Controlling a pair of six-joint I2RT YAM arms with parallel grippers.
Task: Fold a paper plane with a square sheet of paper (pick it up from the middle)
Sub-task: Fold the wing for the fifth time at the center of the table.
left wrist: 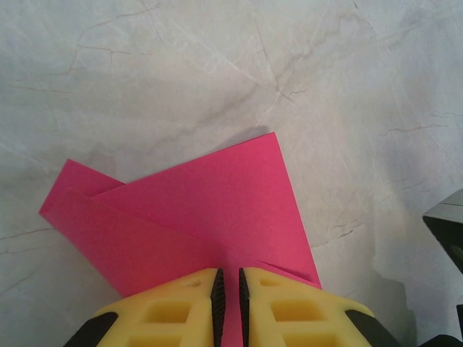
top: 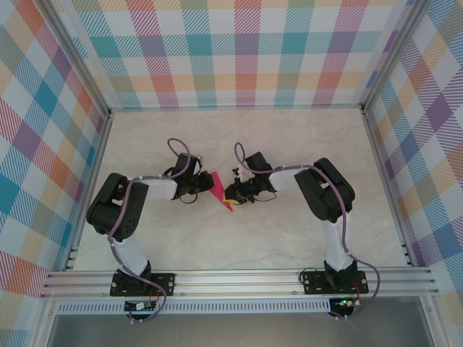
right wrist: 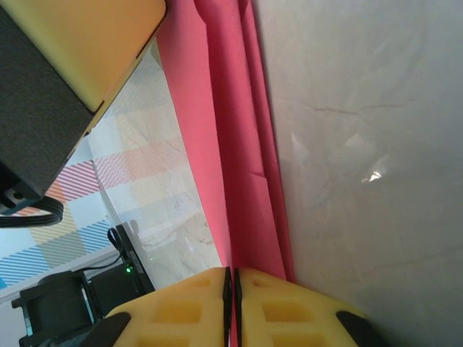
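One sheet of paper (top: 220, 190), two arms and two end effectors are counted above a single pale, marble-patterned bench (top: 304, 137). The sheet is magenta-pink and is no longer a flat square: in the left wrist view it is seen folded into overlapping layers, with a broad triangular flap laid over a second layer whose corner sticks out at the far left, and a slanted crease is drawn between them. In the right wrist view the sheet is seen nearly edge-on, as long narrow pink bands set side by side with fold lines between them. The sheet is found over the middle of the bench, and from the top view it is met from both sides: the left end effector (top: 205, 185) is placed at its left edge and the right end effector (top: 233, 194) at its right edge, so that the sheet lies between the two. The yellow fingers (left wrist: 181, 303) of the left end effector are brought almost together, with a thin strip of pink seen in the slit between them. The right end effector is closed down onto an edge of the sheet, pink being visible in its narrow gap. Whether the sheet touches the bench cannot be told.
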